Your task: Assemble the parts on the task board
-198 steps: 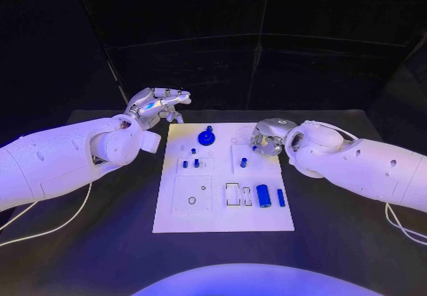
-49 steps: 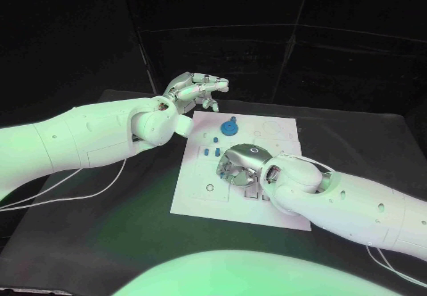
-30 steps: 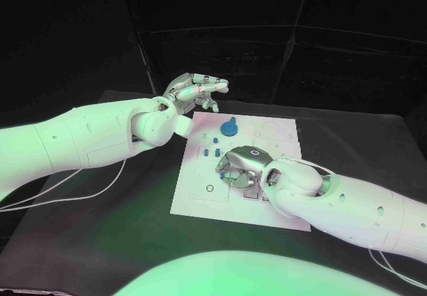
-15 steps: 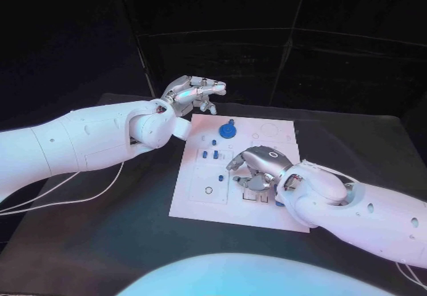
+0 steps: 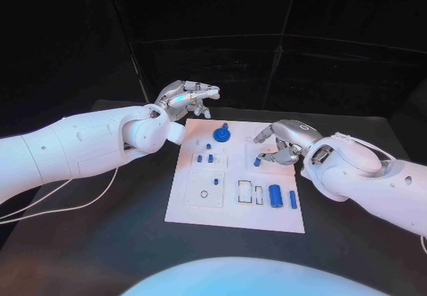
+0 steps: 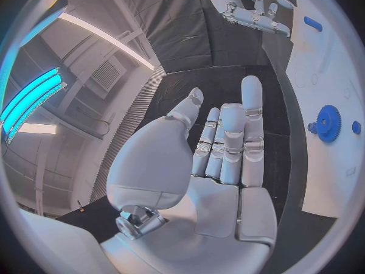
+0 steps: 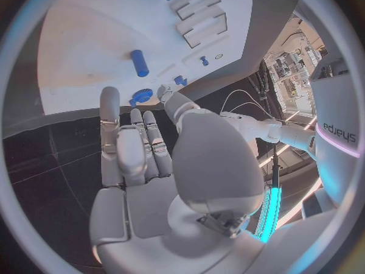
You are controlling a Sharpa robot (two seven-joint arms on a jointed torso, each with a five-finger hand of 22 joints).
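Now I see my right hand (image 5: pixel 283 143) over the task board (image 5: pixel 233 213), fingers apart, holding nothing; left hand (image 5: pixel 185 98) empty too.

A black table (image 5: pixel 107 228) — white cable (image 5: pixel 62 206) lying on it.

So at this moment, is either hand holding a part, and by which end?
Neither holds anything. The left hand is raised beyond the task board; the right hand hovers above it, fingers empty.

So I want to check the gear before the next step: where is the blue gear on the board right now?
In the head view the blue gear sits at the far end of the task board, nearer the left hand than the right hand.
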